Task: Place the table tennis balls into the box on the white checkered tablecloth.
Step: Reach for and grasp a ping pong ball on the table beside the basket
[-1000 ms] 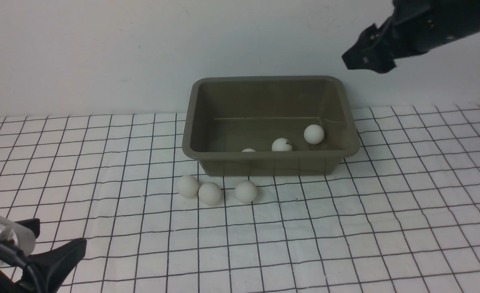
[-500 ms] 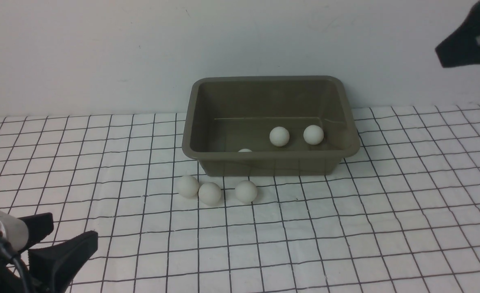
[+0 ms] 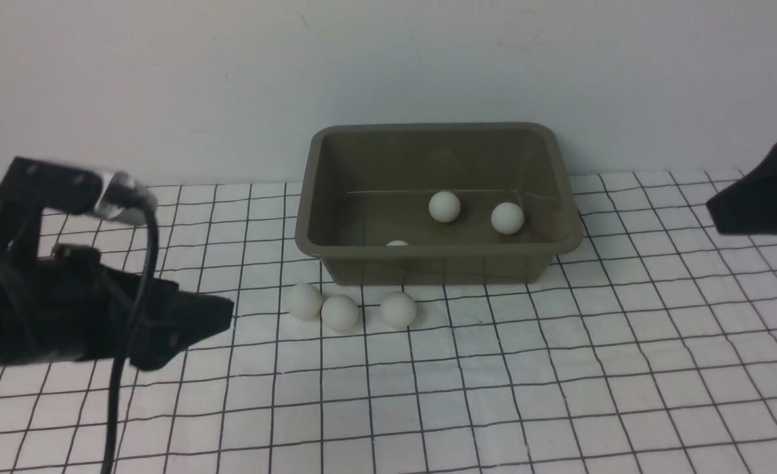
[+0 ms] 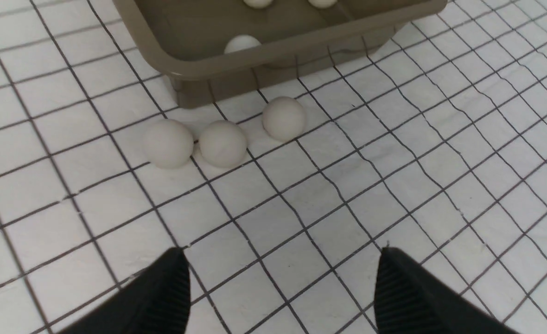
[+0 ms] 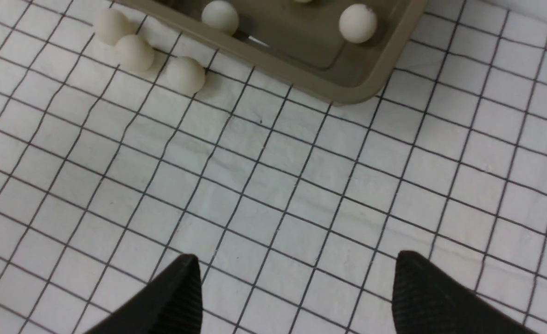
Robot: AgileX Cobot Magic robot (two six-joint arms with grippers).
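W/ jaws wide & empty, left gripper (image 4: 278, 262) points at the 3 table tennis balls (image 4: 222, 143) on the white checkered tablecloth (image 4: 347, 208) by the box (image 4: 218, 86) (3 more inside), right gripper (image 5: 296, 269), likewise open & empty, hanging aside, prob. to give room.

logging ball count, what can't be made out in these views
Front view: the near ball in the box shows only its top; the front wall hides the rest.
Left wrist view: the middle ball and the right ball are cut by the picture's edge.
Any print on the balls: not discernible.
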